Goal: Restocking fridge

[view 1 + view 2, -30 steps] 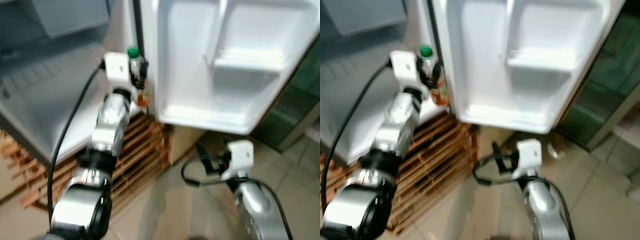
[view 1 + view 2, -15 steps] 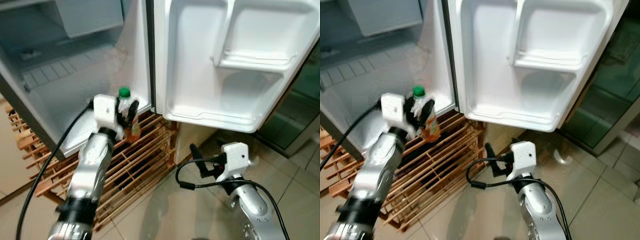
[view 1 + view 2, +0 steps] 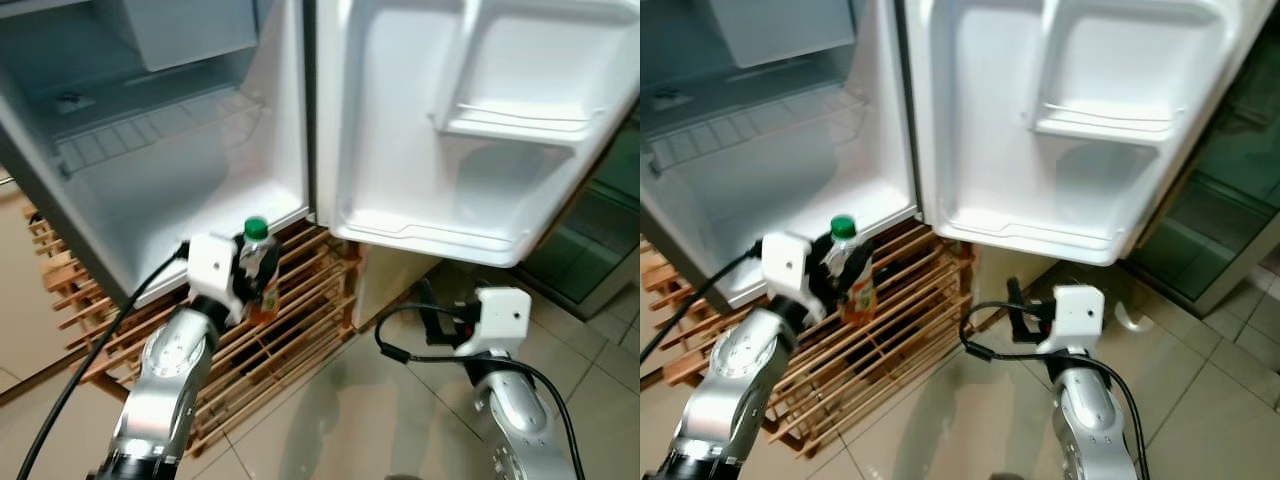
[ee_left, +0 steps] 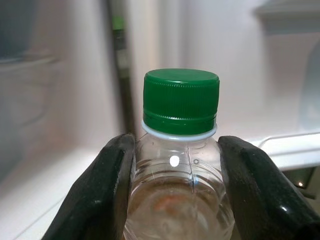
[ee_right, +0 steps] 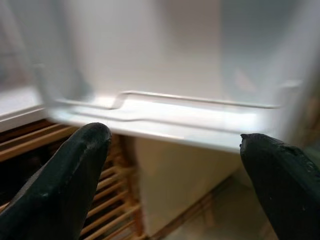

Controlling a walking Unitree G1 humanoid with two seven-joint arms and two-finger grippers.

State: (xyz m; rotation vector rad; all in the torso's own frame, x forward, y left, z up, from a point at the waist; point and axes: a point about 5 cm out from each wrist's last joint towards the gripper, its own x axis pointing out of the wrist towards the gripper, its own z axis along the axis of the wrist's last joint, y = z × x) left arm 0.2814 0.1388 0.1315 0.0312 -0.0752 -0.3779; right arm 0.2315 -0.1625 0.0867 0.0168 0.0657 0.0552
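Your left gripper [image 3: 252, 272] is clamped on a small clear bottle [image 3: 259, 280] with a green cap [image 3: 256, 228], held upright just in front of the open fridge [image 3: 150, 170], low by its bottom front edge and above the wooden slatted pallet [image 3: 270, 335] that the fridge stands on. In the left wrist view you see the two black fingers [image 4: 100, 195] pressed against either side of the bottle's shoulder, just under the cap, with a pale liquid inside. The bottle carries an orange label low on its body. Your right gripper [image 3: 1015, 312] hangs low over the tiled floor [image 3: 1200, 400], below the open fridge door [image 3: 470, 130], its fingers [image 5: 65, 180] spread wide and holding nothing; the right wrist view looks toward the door's lower shelf rail [image 5: 190, 102]. A black cable [image 3: 420, 355] loops beside the right wrist.
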